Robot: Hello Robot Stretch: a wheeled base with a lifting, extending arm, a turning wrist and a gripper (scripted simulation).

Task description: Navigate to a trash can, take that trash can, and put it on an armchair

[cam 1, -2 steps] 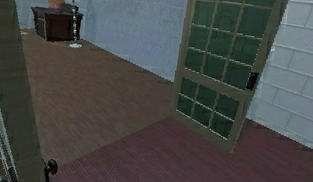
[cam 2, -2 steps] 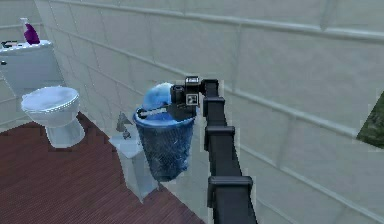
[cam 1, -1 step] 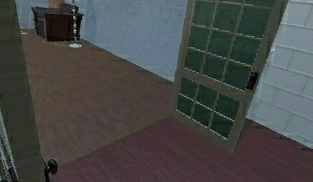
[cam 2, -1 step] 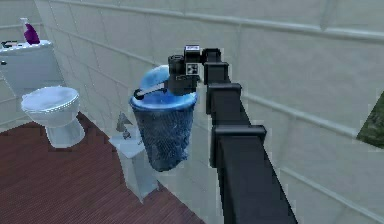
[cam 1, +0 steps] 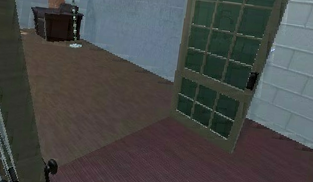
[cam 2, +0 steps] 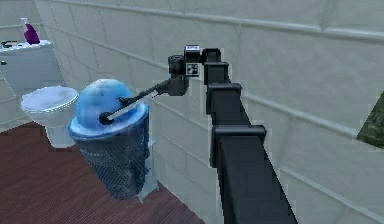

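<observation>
A trash can (cam 2: 116, 162) with a dark mesh body and a blue domed lid (cam 2: 88, 102) stands on the red-brown floor by the pale brick wall in the arm side view. My arm (cam 2: 235, 150) rises from the bottom edge, and the gripper (cam 2: 109, 116) reaches left from it, its thin fingers ending at the lid. I cannot tell whether the gripper touches the can or holds anything.
A white toilet (cam 2: 45, 100) stands just left of the can, with a purple bottle (cam 2: 31, 33) on its tank. Ahead, a green glass-paned door (cam 1: 221, 57) stands ajar. Beyond it lies wooden floor, a dark side table (cam 1: 53, 22) and a lamp (cam 1: 71, 7). A dark door edge (cam 1: 8, 90) rises at the left.
</observation>
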